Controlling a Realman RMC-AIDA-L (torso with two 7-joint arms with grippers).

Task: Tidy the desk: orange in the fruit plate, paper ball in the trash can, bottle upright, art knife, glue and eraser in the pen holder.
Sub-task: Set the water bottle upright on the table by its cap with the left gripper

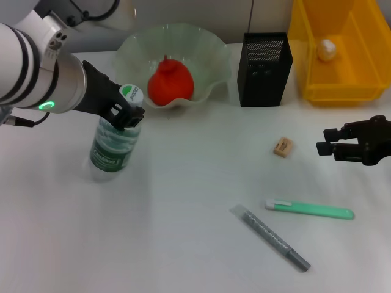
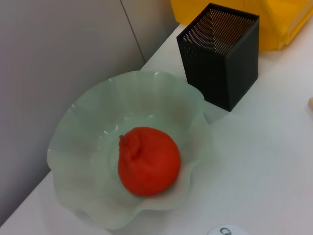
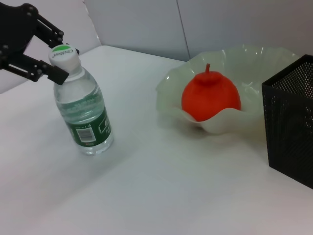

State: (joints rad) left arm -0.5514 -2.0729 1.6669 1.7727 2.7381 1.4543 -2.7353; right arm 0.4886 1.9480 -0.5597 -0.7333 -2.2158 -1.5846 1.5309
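The desk (image 1: 183, 244) is less than half tidied, judging by how things lie. The yellow trash can (image 1: 311, 91) — glossy plastic with sloping walls — already holds the crumpled paper ball (image 1: 326, 49). The fruit plate (image 1: 137, 46), pale green glass with a ruffled rim, cradles the orange (image 1: 170, 82), red-orange with a knob on top. The bottle (image 1: 115, 143), clear ribbed plastic with a dark green label and a white cap, is held tilted at the left of the desk, in front of the plate.

The left gripper (image 1: 125, 113) sits at the bottle's neck; the right wrist view shows its black fingers (image 3: 46, 72) closed around the cap, pinching it, so the bottle looks held. The right gripper (image 1: 333, 146) hovers near the right edge, fingers parted and empty.

What is left: the pen holder (image 1: 264, 70) — a square black mesh cup — looks empty. The mint-green art knife (image 1: 310, 210) and grey glue stick (image 1: 272, 238) lie flat at the front right, and the small tan eraser (image 1: 283, 146) rests between the pen holder and the knife, near the right gripper.
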